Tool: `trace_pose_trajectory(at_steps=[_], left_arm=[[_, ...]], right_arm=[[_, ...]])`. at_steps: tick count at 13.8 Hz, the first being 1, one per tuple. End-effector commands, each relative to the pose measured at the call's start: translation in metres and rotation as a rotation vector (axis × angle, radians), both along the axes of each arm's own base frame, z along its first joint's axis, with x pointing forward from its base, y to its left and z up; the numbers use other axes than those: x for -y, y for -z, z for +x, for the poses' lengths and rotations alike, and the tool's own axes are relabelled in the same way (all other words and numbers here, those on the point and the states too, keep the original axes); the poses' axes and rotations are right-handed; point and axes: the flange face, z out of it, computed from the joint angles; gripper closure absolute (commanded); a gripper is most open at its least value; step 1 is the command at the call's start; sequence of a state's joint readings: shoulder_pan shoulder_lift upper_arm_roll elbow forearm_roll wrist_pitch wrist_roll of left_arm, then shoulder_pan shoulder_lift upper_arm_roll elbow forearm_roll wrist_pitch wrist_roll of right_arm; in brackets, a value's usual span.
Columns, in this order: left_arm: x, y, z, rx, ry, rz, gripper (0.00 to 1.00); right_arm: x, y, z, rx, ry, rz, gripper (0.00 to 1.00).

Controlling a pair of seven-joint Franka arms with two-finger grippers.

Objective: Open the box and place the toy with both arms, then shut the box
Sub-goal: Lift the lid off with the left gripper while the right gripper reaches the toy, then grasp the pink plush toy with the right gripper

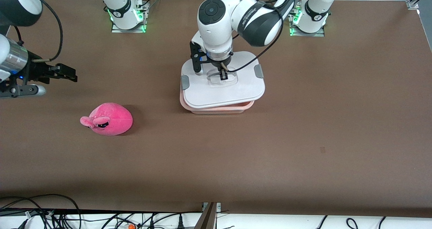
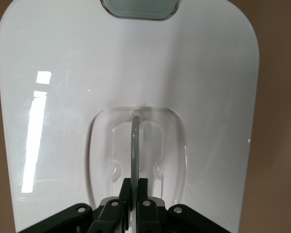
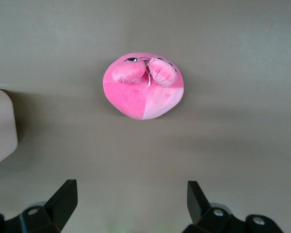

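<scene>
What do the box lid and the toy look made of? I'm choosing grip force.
Lid: probably hard, glossy white plastic, since it shows sharp glare streaks; its sunken handle looks clear. Toy: soft pink plush, with a matte, fuzzy surface and a sewn seam.

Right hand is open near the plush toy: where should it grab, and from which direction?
Judging by its pose, come straight down on the toy and pinch its round body across the middle seam. The right hand is open; the ears look too small to hold.
</scene>
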State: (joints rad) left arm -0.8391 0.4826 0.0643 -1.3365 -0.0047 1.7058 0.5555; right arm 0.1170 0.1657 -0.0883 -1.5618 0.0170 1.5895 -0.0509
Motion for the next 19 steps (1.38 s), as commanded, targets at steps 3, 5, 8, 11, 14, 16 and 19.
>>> trace_pose_trajectory(at_steps=[3,5,8,11,14,16,19], left_arm=[[-0.131,-0.063,0.065,-0.033,-0.208,0.004,1.00],[-0.208,-0.072,0.101,-0.056,-0.248,0.001,1.00],[-0.314,-0.077,0.138,-0.065,-0.282,-0.030,1.00],[-0.406,-0.072,0.158,-0.080,-0.220,-0.041,1.00],[-0.476,-0.069,0.164,-0.089,-0.173,-0.027,1.00],[-0.503,-0.061,0.165,-0.108,-0.146,-0.036,1.00],[-0.515,-0.057,0.166,-0.112,-0.139,-0.043,1.00]], right_arm=[[0.018,0.094,0.011,0.058,-0.049,0.008,0.00],[0.024,0.124,0.015,0.069,-0.039,0.007,0.00],[0.023,0.154,0.026,0.089,-0.026,0.023,0.00],[0.021,0.166,0.029,0.094,-0.020,0.035,0.00],[0.014,0.181,0.034,0.100,-0.030,0.033,0.00],[0.012,0.191,0.036,0.104,-0.032,0.032,0.00],[0.012,0.211,0.032,0.121,-0.032,0.029,0.06]])
